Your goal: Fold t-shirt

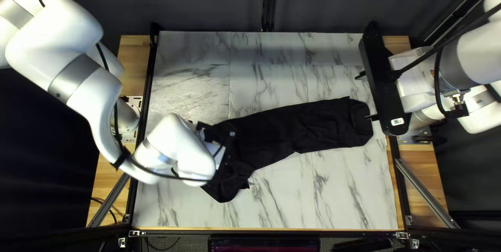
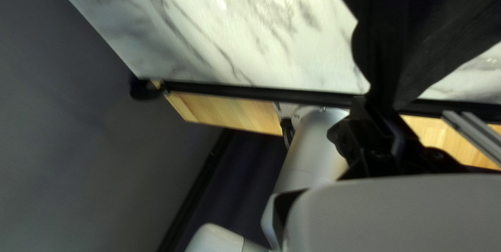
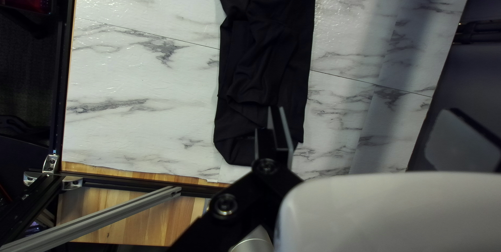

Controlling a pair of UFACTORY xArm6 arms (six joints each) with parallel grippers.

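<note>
The black t-shirt [image 1: 308,126] lies as a long folded strip across the table, its bunched end hanging down below my left gripper [image 1: 213,136]. In the left wrist view, cloth [image 2: 402,38] narrows to a pinch in my left gripper [image 2: 383,103], which is shut on it. My right gripper [image 1: 364,97] stands open just beyond the strip's squared end, above the table's right side. In the right wrist view, the shirt [image 3: 271,59] stretches ahead and to one side of my right gripper [image 3: 368,132], with nothing held between its widely parted fingers.
Marble-patterned table [image 1: 271,85] shows on both sides of the shirt. Black rails [image 1: 141,126] run along its side edges, with wooden strips [image 1: 130,69] outside them. My left arm reaches low over the table's left part. A dark curtain [image 1: 209,1] hangs behind.
</note>
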